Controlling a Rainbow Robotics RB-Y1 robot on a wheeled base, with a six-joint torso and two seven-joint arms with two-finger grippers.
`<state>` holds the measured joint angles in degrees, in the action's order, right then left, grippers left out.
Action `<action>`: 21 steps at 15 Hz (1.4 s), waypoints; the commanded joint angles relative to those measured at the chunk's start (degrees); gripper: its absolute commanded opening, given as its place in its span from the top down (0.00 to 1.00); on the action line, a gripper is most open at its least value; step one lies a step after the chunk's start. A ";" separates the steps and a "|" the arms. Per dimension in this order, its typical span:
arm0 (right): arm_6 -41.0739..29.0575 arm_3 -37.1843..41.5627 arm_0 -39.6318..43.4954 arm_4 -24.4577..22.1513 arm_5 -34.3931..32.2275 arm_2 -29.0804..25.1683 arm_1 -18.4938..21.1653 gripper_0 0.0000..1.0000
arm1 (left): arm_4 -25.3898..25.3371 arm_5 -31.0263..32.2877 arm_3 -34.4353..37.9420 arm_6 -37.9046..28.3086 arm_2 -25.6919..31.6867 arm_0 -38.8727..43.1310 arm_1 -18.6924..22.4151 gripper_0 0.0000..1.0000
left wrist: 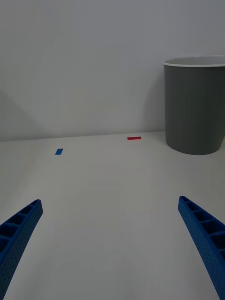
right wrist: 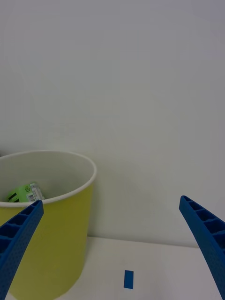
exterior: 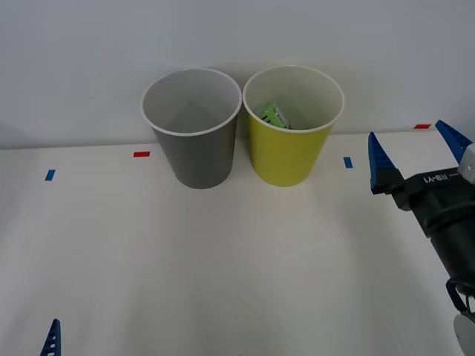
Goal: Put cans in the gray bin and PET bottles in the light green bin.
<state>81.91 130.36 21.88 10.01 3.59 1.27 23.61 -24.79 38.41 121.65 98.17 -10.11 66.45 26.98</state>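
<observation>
The right gripper (exterior: 415, 152), its two blue ribbed fingers (exterior: 378, 162) spread wide with nothing between them, hangs just to the right of the round tapered yellow-green plastic bin with the white rim (exterior: 288, 156), raised to about rim level and clear of its wall. Inside that light green bin, lying low against the pale inner wall, is the small clear PET bottle with the bright green label (exterior: 272, 115), so this piece of the sort looks done. Directly to the left of the light green bin, near enough that the rims almost meet, stands the round tapered dark gray plastic bin with a white rim (exterior: 194, 152); its whitish inside looks empty, and no can lies on the white table (exterior: 237, 267). The left gripper (left wrist: 112, 243), well to the left of and nearer than both bins, waits well above the table with its fingers also wide apart. The risk now is a careless sideways sweep of the right arm: an outstretched finger could clip the light bin's rim, tipping it into its gray neighbour and spilling the bottle.
</observation>
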 commanded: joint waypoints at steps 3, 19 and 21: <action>0.88 -0.10 10.64 -1.92 -10.71 0.40 0.91 0.00 | 0.00 0.00 -0.01 0.00 0.00 0.00 0.00 0.00; 2.03 -6.70 34.90 3.00 -34.44 3.65 3.81 0.00 | 0.00 0.00 -0.01 0.00 0.00 0.00 0.00 0.00; 2.11 -6.61 36.66 2.91 -35.40 3.65 3.81 0.00 | 0.00 0.00 -0.01 0.00 0.00 0.00 0.00 0.00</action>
<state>83.95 123.67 57.66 13.00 -31.32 4.89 27.44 -24.78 38.41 121.64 98.17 -10.11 66.44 26.98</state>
